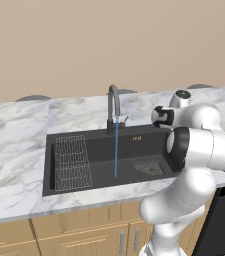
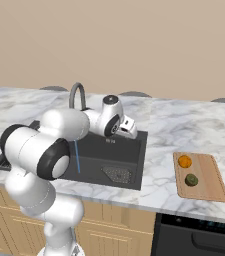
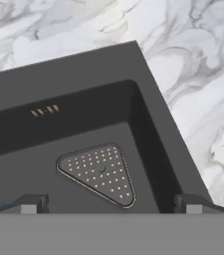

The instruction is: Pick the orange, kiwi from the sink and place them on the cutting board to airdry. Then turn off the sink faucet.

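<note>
Orange (image 2: 184, 161) and kiwi (image 2: 191, 179) lie on the cutting board (image 2: 211, 186); my hand (image 3: 111, 203), spread and empty above the sink (image 2: 134, 172), must next reach the sink faucet (image 2: 76, 95) lever.

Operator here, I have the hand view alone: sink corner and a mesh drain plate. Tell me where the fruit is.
Observer: The orange and the kiwi both lie on the cutting board, right of the sink, in the right base view.
Operator: Report the faucet.
Observer: The sink faucet is running; a thin blue water stream falls into the basin.
Operator: Say what else is in the basin.
Observer: A wire grid rack lies at the sink's left end in the left base view; no fruit is in the basin.
</note>
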Available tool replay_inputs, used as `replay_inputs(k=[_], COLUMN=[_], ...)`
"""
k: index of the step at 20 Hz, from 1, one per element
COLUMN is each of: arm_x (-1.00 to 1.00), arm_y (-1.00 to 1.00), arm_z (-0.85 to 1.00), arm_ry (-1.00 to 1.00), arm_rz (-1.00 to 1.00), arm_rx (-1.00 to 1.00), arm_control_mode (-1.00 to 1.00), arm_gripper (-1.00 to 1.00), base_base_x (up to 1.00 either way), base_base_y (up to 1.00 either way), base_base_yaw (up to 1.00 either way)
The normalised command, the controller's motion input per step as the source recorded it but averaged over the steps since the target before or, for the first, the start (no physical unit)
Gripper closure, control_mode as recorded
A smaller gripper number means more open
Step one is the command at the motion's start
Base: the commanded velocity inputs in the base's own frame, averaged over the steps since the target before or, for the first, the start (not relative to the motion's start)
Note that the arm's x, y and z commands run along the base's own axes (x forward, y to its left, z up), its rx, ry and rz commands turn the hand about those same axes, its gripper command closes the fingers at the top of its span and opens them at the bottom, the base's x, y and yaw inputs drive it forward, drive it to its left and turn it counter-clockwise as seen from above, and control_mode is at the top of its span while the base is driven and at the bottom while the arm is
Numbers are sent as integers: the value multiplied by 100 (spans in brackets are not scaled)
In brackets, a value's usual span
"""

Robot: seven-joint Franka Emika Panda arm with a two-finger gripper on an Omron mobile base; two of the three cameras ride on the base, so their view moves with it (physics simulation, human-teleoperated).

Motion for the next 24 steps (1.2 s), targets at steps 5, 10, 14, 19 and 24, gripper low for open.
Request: replay_inputs(k=[5, 10, 14, 19, 24], arm_x=[8, 4, 2, 0, 0], arm_y=[15, 13, 11, 9, 7], arm_z=[0, 0, 0, 0, 0], arm_ry=[-3, -1, 0, -3, -5], arm_rz=[5, 4, 4, 5, 4], arm_rx=[4, 4, 3, 4, 5], arm_control_mode=[-100, -100, -100, -100, -100], arm_gripper=[-100, -100, -100, -100, -100], base_base_x=[0, 0, 0, 0, 0], base_base_y=[0, 0, 0, 0, 0], base_base_yaw=[0, 0, 0, 0, 0])
